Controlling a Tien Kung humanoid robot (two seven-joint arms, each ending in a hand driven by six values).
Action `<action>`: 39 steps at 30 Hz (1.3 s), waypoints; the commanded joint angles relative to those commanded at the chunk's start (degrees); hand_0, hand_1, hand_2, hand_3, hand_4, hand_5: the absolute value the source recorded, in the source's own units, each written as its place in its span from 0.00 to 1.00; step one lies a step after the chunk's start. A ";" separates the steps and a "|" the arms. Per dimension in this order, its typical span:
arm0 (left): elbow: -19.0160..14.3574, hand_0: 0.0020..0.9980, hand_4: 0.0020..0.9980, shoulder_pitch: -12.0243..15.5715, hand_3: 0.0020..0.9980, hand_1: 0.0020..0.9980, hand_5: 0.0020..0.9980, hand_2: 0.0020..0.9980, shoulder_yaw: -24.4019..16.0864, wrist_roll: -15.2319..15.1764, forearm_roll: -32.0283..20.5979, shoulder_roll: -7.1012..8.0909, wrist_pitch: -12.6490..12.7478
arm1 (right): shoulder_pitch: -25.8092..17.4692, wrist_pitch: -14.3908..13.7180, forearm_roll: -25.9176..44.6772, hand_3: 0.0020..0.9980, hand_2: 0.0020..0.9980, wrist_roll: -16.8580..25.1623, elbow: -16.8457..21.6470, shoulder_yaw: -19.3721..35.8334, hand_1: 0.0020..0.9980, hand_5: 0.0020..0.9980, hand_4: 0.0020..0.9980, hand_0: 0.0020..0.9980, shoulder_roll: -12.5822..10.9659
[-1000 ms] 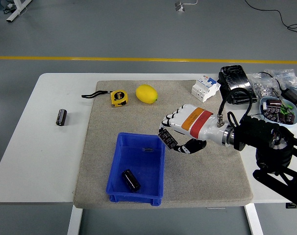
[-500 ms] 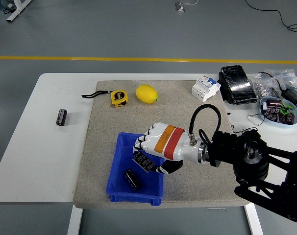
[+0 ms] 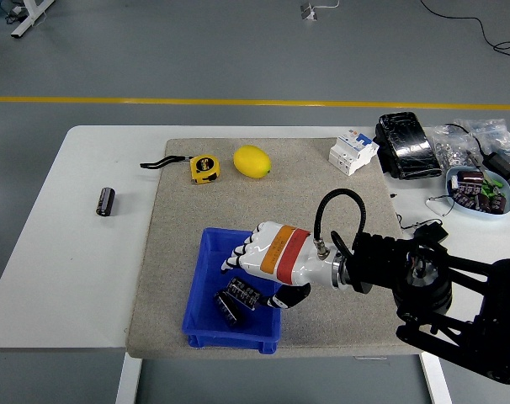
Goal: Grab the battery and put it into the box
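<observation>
Robot hand: your right robot hand (image 3: 259, 263) hangs palm-down over the blue box (image 3: 206, 278), fingers loosened, apparently gripping nothing.
Battery: one black battery (image 3: 242, 294) lies in the box just under the fingers, beside a second (image 3: 225, 308).
Handling: judge it stiff, smooth, dense; take it across the barrel.
Remaining: another battery (image 3: 106, 201) lies near the tabletop (image 3: 87, 252) left edge.

Black cylindrical batteries: three, two (image 3: 228, 308) (image 3: 243, 294) in the box, one (image 3: 107, 201) on the table
Blue plastic boxes: one (image 3: 206, 268)
Yellow lemons: one (image 3: 252, 162)
Yellow tape measures: one (image 3: 204, 167)
White circuit breakers: one (image 3: 353, 151)
</observation>
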 joint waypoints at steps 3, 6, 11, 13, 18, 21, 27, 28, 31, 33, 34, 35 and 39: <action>-0.01 0.68 0.66 0.01 0.65 0.63 0.69 0.66 -0.22 0.13 0.35 0.01 -0.06 | -0.23 0.07 -0.03 0.91 0.76 0.05 -0.40 -0.11 0.61 0.22 0.90 0.53 0.10; -0.02 0.68 0.66 0.04 0.64 0.63 0.68 0.66 -0.35 0.19 0.65 0.05 -0.13 | -0.49 0.03 0.10 0.92 0.76 0.10 -0.52 0.07 0.61 0.21 0.89 0.53 0.07; -0.04 0.68 0.66 0.12 0.64 0.63 0.68 0.66 -0.24 0.11 0.51 0.10 -0.07 | -0.92 -0.08 0.03 0.92 0.75 0.10 -0.33 1.75 0.61 0.22 0.89 0.53 0.02; -0.04 0.68 0.66 0.09 0.64 0.63 0.68 0.66 -0.26 0.11 0.61 0.12 -0.09 | -0.99 0.00 -0.01 0.92 0.75 0.10 -0.17 2.75 0.61 0.22 0.89 0.53 -0.07; 0.00 0.68 0.66 -0.08 0.64 0.63 0.68 0.66 -0.31 0.01 0.51 0.12 -0.04 | -1.75 -0.72 1.90 0.91 0.76 0.15 -0.25 6.56 0.62 0.24 0.91 0.53 -0.48; 0.03 0.68 0.66 -0.15 0.64 0.63 0.68 0.66 -0.22 -0.06 0.36 0.10 -0.04 | -2.36 -1.52 3.95 0.91 0.76 0.41 -1.14 9.14 0.62 0.24 0.91 0.53 -0.69; 0.12 0.68 0.66 -0.18 0.64 0.63 0.68 0.66 0.27 -0.33 -0.63 -0.07 0.35 | -3.72 -4.03 12.63 0.89 0.76 1.50 -4.93 14.79 0.63 0.25 0.92 0.55 -1.68; 0.11 0.68 0.66 -0.17 0.65 0.63 0.68 0.66 0.30 -0.34 -0.72 -0.09 0.38 | -3.97 -4.51 14.16 0.87 0.76 1.67 -5.53 15.65 0.63 0.26 0.92 0.56 -1.87; 0.10 0.68 0.66 -0.20 0.65 0.63 0.68 0.66 0.29 -0.30 -0.65 -0.11 0.30 | -4.88 -6.68 20.15 0.87 0.76 2.46 -7.86 18.06 0.63 0.26 0.92 0.56 -2.56; 0.13 0.68 0.66 -0.25 0.65 0.63 0.68 0.66 0.12 -0.20 -0.36 -0.19 0.26 | -5.51 -7.96 24.98 0.87 0.76 2.77 -9.23 19.30 0.63 0.26 0.92 0.56 -2.97; 0.14 0.68 0.66 -0.26 0.65 0.63 0.68 0.66 0.09 -0.18 -0.31 -0.21 0.25 | -5.89 -8.53 27.02 0.87 0.76 2.88 -9.71 19.93 0.63 0.26 0.92 0.56 -3.17; 0.15 0.68 0.66 -0.26 0.65 0.63 0.68 0.66 0.06 -0.16 -0.27 -0.24 0.25 | -6.42 -9.29 29.62 0.83 0.81 3.04 -10.21 20.74 0.73 0.28 0.93 0.70 -3.43; 0.12 0.68 0.66 -0.30 0.65 0.63 0.68 0.66 -0.18 -0.01 0.18 -0.27 0.11 | -8.50 -11.52 39.31 0.83 0.81 4.38 -11.49 23.28 0.73 0.28 0.93 0.70 -4.65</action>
